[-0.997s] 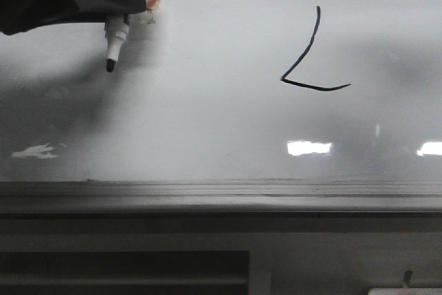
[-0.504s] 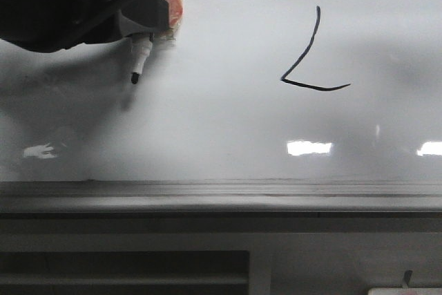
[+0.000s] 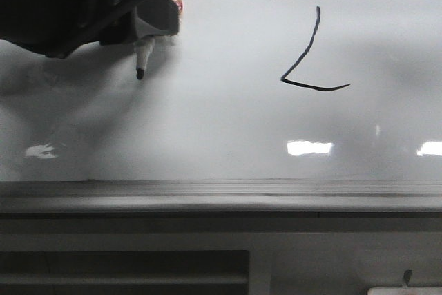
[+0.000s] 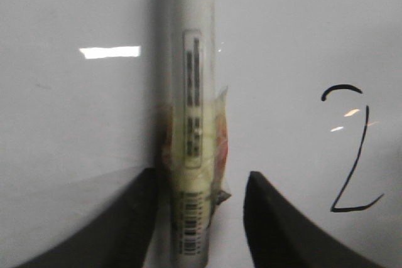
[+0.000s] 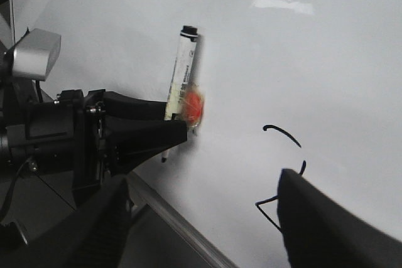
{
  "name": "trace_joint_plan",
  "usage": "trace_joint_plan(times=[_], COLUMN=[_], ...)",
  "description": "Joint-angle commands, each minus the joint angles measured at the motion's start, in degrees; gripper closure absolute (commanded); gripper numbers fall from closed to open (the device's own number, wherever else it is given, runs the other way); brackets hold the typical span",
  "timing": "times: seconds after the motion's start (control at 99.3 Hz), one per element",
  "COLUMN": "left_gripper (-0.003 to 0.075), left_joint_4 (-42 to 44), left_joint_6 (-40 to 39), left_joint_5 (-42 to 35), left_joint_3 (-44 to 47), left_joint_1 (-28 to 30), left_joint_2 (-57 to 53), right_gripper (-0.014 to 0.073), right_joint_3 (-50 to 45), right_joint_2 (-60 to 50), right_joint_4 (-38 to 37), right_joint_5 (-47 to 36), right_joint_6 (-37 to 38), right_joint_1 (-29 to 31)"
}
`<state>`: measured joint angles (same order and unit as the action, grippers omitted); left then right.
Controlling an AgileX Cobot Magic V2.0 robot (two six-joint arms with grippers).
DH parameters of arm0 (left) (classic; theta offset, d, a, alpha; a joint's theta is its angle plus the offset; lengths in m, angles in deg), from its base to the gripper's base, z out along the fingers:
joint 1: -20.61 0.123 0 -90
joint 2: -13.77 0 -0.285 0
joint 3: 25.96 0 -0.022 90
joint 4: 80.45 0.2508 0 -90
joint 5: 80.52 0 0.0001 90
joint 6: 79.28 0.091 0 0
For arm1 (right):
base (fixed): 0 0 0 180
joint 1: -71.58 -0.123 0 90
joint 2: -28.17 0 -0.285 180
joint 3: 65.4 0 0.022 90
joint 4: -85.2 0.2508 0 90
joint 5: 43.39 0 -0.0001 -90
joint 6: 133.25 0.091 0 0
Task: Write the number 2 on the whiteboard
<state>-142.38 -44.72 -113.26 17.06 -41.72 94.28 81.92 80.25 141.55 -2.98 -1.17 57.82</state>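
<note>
The number 2 is drawn in thin black strokes on the upper right of the whiteboard. It also shows in the left wrist view and partly in the right wrist view. My left gripper is at the board's upper left, slightly open around a white marker wrapped with orange tape, black tip pointing down, left of the 2. In the left wrist view the marker lies against one finger, with a small gap to the other. My right gripper is open and empty.
A grey ledge runs along the board's bottom edge. Below it is a dark slotted panel and a white object at the lower right corner. The left arm with its silver camera is in the right wrist view.
My left gripper has moved to the right along the board with the marker. The marker tip now sits closer to the 2. The 2 is unchanged.
</note>
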Motion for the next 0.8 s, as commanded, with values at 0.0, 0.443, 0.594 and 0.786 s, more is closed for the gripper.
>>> trace_joint_plan(times=[0.0, 0.443, 0.594, 0.786], left_gripper=[0.0264, 0.0367, 0.0738, 0.0741], left_joint_4=[0.55, 0.55, 0.55, 0.55], left_joint_6=[-0.36, 22.93, 28.17, 28.42], left_joint_5=[-2.65, 11.29, 14.36, 20.53], left_joint_3=[-1.67, -1.44, 0.56, 5.84], left_joint_1=[0.06, 0.08, 0.08, 0.03], left_joint_2=[-1.15, -19.47, -27.04, -37.18], right_gripper=[0.0148, 0.0580, 0.0660, 0.0662], right_joint_3=[1.52, -0.79, -7.72, -18.99], right_joint_2=[-0.30, -8.20, -14.23, -25.38], right_joint_4=[2.35, 1.03, 1.03, 1.03], right_joint_5=[-2.13, -9.95, -15.09, -19.98], right_joint_6=[0.11, 0.22, 0.22, -0.54], right_joint_1=[0.39, 0.39, 0.39, 0.39])
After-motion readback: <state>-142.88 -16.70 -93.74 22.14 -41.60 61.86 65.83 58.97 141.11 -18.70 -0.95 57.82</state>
